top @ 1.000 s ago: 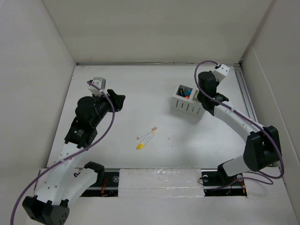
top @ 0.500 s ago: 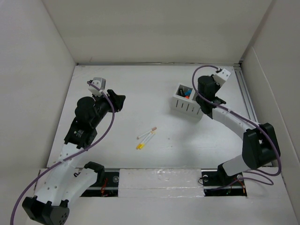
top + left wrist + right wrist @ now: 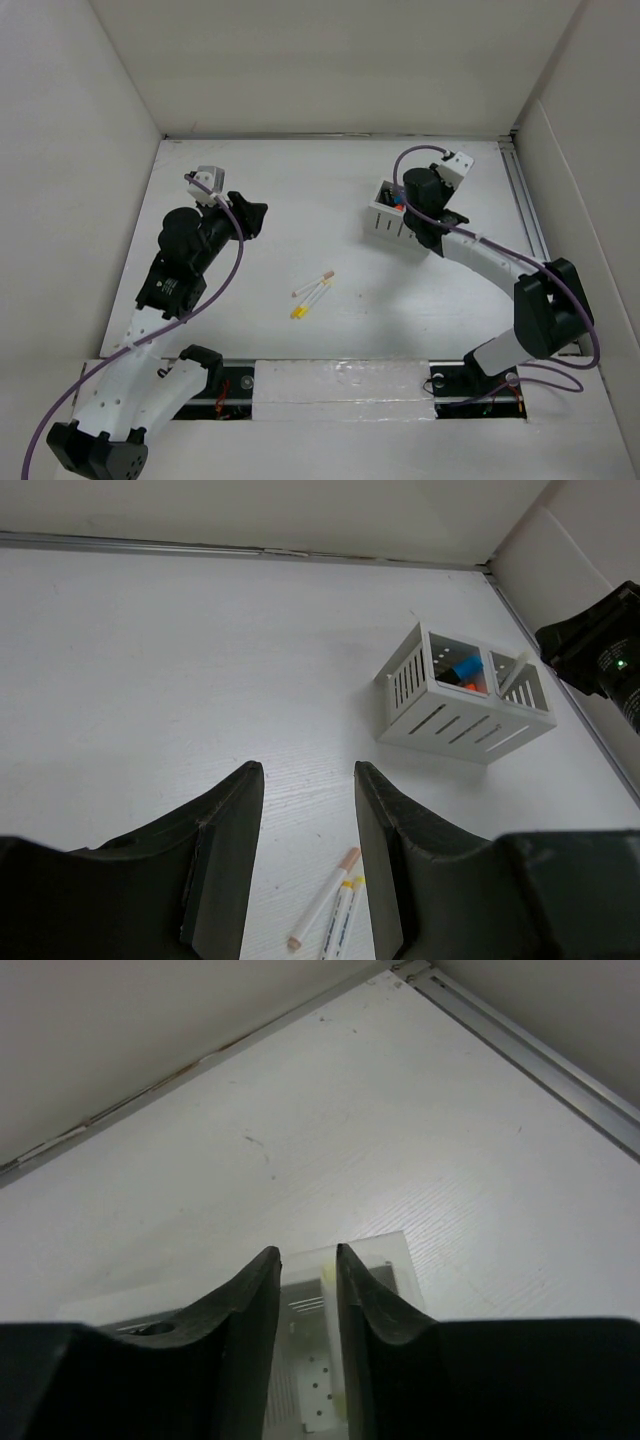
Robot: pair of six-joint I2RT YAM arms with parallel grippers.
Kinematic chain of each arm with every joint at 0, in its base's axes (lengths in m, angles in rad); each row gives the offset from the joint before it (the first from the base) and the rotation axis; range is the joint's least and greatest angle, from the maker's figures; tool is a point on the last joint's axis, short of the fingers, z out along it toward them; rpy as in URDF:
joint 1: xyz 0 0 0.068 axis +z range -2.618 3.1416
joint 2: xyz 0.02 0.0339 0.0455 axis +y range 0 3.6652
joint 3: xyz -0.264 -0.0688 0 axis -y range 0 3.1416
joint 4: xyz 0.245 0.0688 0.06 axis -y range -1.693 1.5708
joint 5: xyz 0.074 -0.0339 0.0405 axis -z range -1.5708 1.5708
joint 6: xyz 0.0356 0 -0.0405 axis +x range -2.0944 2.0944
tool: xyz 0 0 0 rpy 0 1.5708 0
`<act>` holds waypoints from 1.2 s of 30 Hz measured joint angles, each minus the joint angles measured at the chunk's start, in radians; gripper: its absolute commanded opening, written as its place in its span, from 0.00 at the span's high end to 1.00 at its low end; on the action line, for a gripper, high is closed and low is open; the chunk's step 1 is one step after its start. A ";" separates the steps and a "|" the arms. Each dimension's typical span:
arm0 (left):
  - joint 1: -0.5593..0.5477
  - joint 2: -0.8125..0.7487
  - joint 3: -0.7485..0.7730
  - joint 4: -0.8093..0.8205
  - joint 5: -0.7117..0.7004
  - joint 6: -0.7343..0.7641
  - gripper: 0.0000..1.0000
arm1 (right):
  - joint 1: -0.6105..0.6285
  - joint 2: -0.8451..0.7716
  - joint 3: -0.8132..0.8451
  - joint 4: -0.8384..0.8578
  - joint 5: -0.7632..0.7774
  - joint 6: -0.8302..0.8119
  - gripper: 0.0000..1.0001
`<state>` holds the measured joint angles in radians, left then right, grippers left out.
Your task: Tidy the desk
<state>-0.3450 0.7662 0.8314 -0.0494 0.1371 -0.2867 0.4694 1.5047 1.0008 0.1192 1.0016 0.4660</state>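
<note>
Right wrist view showed the right gripper (image 3: 308, 1255) pointing nearly level, only slightly down, over the box (image 3: 380, 1258). Its fingers (image 3: 250, 1300) were a little apart, and I could see nothing clamped between them. The left gripper (image 3: 308, 770) hung above the desk (image 3: 300, 190), also with its fingers apart and nothing in them.

The box stood on the far right part of the desk and had two compartments. In the left wrist view a white pen (image 3: 513, 672) leaned in the compartment nearer the right gripper, its top close to that gripper. The other compartment held something blue (image 3: 465, 667) and something orange (image 3: 470, 685); what else was inside, I could not tell.

The desk itself lay under both arms and filled the floor between the walls. Near its middle lay the loose pens (image 3: 313, 290), at least two, close side by side and well apart from the box.

I judged that one pen was just being put away and this step was at its end. The next move called for lifting the right gripper straight out, so that the leaning pen was not dragged. One gripper then had to go to the loose pens with open fingers set across one shaft. As they lay so near together, taking only one would need care.
</note>
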 measured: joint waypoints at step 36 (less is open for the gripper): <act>0.000 0.006 0.000 0.000 -0.013 0.000 0.62 | 0.617 0.265 0.053 -0.245 -0.724 0.249 0.57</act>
<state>-0.3450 0.7723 0.8314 -0.0494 0.1238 -0.2863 1.0866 1.7695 1.0534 -0.1261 0.2771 0.7151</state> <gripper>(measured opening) 0.378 0.441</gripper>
